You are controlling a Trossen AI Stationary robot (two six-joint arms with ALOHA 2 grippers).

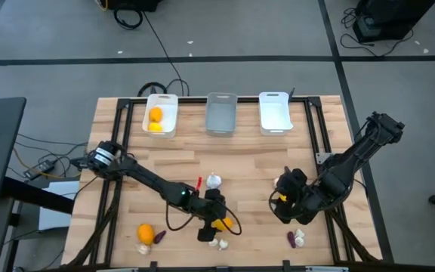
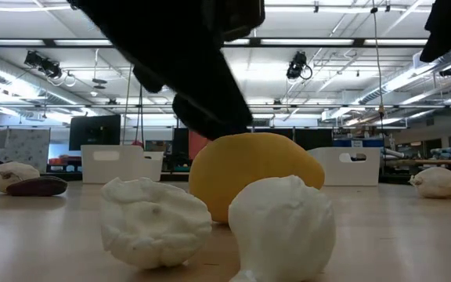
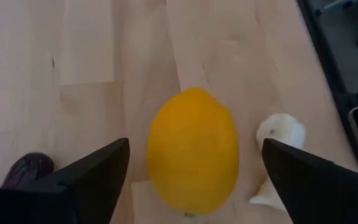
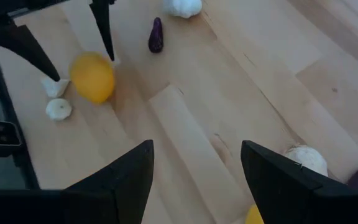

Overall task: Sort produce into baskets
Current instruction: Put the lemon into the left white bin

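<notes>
High view: the left gripper (image 1: 219, 224) is shown near the table's (image 1: 248, 151) front edge, its fingers (image 3: 92, 174) spread on either side of a yellow fruit (image 3: 193, 151) lying on the wood, with two garlic bulbs (image 1: 218, 243) just beside it. The right gripper (image 1: 281, 198) is seen spread toward the front right corner, nothing held between its fingers. Three baskets (image 1: 221, 113) are lined along the back edge; the left basket (image 1: 161, 115) holds two yellow fruits (image 1: 155, 119).
</notes>
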